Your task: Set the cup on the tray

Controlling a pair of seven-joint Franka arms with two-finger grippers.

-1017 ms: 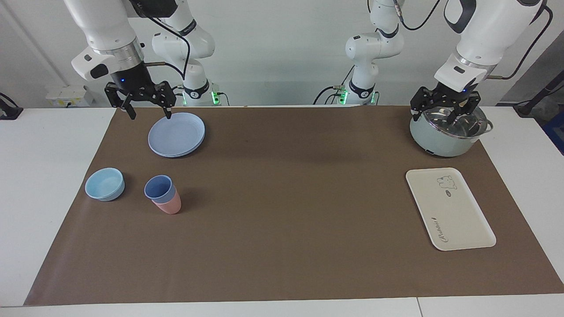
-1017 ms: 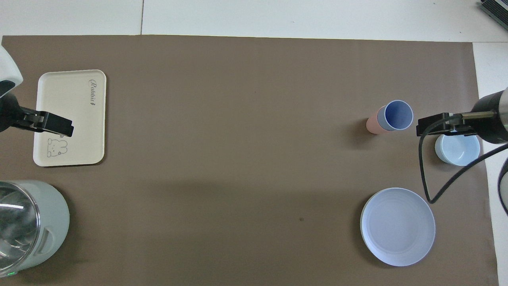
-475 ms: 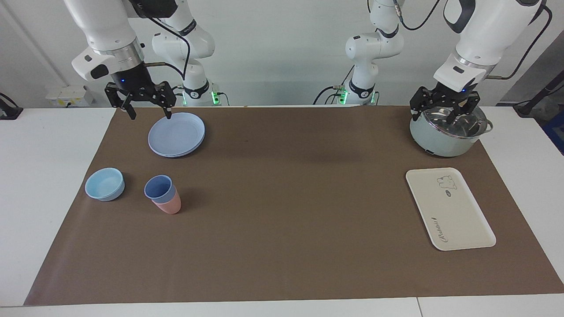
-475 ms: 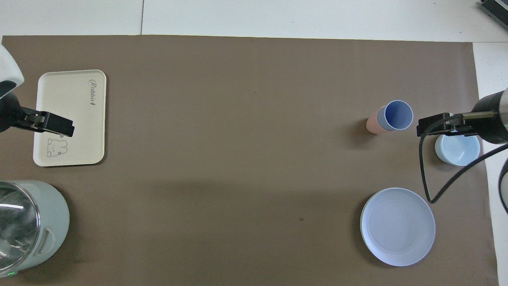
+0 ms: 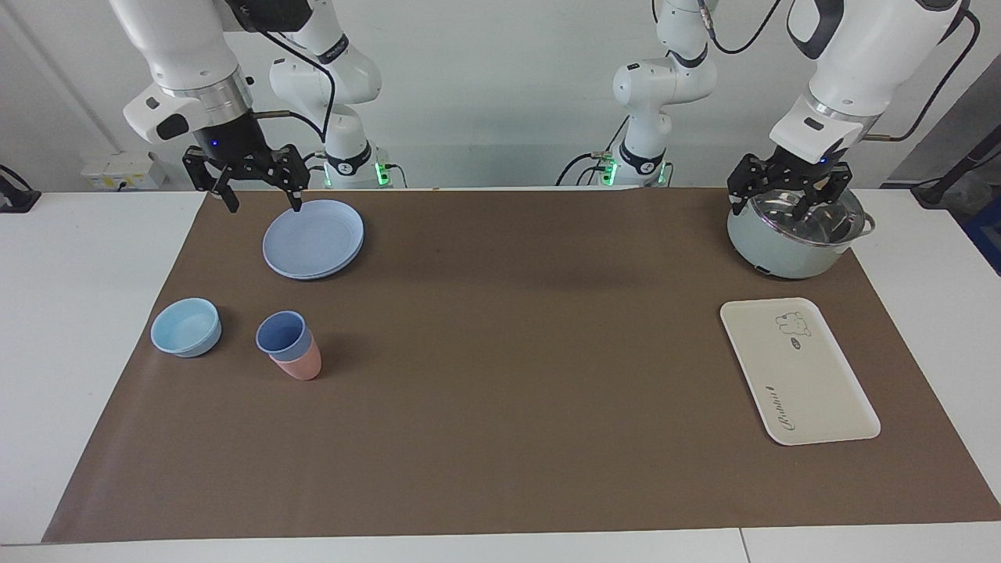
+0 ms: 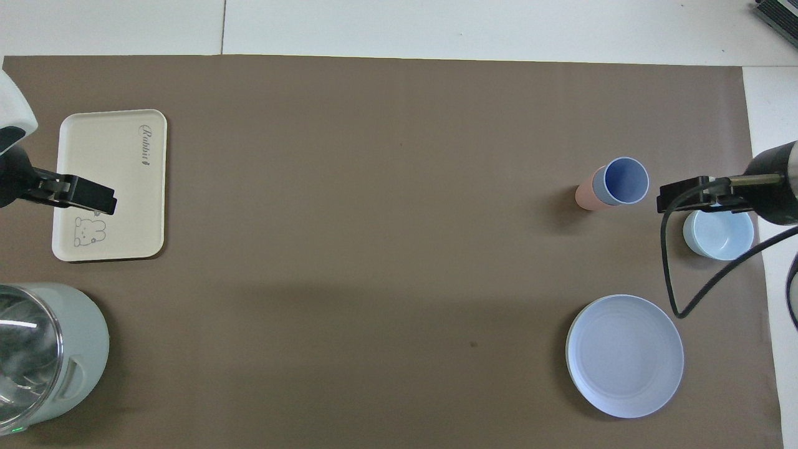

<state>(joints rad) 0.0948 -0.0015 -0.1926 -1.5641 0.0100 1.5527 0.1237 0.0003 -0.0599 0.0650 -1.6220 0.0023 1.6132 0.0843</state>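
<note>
The periwinkle-blue cup (image 5: 280, 335) stands upright, nested inside a pink cup (image 5: 303, 365), toward the right arm's end of the table; it also shows in the overhead view (image 6: 625, 181). The cream tray (image 5: 798, 375) with the bear drawing lies flat toward the left arm's end and has nothing on it; it also shows in the overhead view (image 6: 118, 168). My right gripper (image 5: 264, 205) hangs open and empty in the air at the cups' end of the table. My left gripper (image 5: 784, 205) hangs open and empty in the air at the tray's end of the table.
A round blue plate (image 5: 313, 238) lies nearer to the robots than the cups. A light-blue bowl (image 5: 186, 327) sits beside the cups, toward the table's end. A pale green pot (image 5: 790, 250) with a glass lid stands nearer to the robots than the tray.
The right gripper has barely moved. The left gripper has barely moved. No object has moved.
</note>
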